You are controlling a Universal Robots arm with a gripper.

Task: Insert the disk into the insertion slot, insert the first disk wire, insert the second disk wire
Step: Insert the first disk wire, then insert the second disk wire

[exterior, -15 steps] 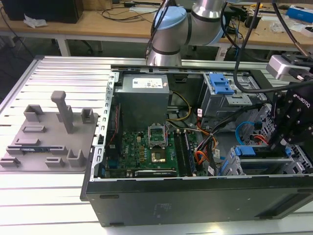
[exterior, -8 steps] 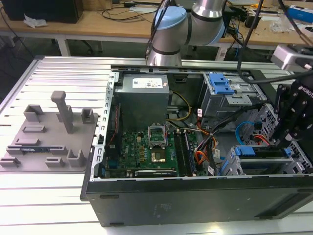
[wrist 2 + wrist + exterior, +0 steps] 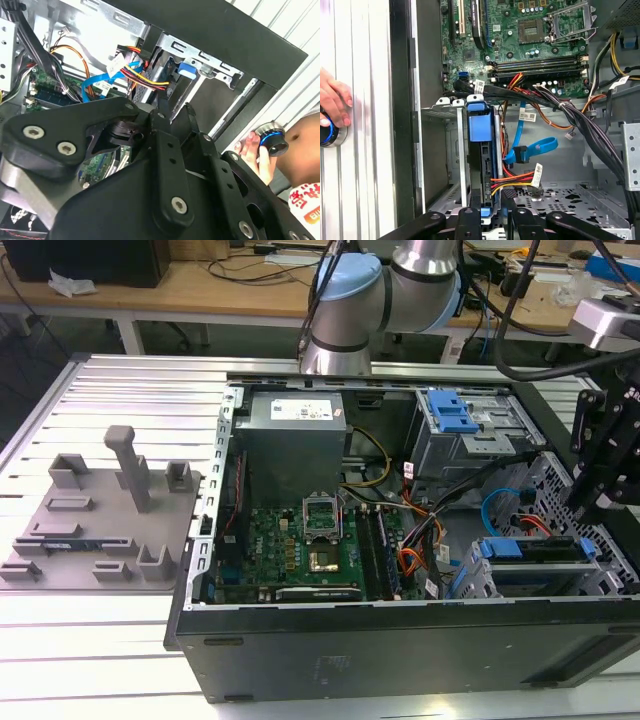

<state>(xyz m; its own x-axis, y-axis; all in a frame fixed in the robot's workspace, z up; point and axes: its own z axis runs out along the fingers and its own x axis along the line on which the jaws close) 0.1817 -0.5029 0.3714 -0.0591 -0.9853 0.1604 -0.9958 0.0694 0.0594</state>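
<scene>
The disk (image 3: 481, 127) sits in the insertion slot (image 3: 461, 155), the hand (image 3: 492, 215) at its end, grip impossible to tell; a skewed push risks jamming it or pinching the second disk wire (image 3: 540, 147) just beside.

The arm (image 3: 400, 285) is made of fat round silver tubes with light blue caps (image 3: 345, 285) on its bends. Black cables (image 3: 505, 340) hang beside it. The tool (image 3: 598, 495) is all black, built from flat bars with round ends, with little shiny silver screws (image 3: 34, 131).
</scene>
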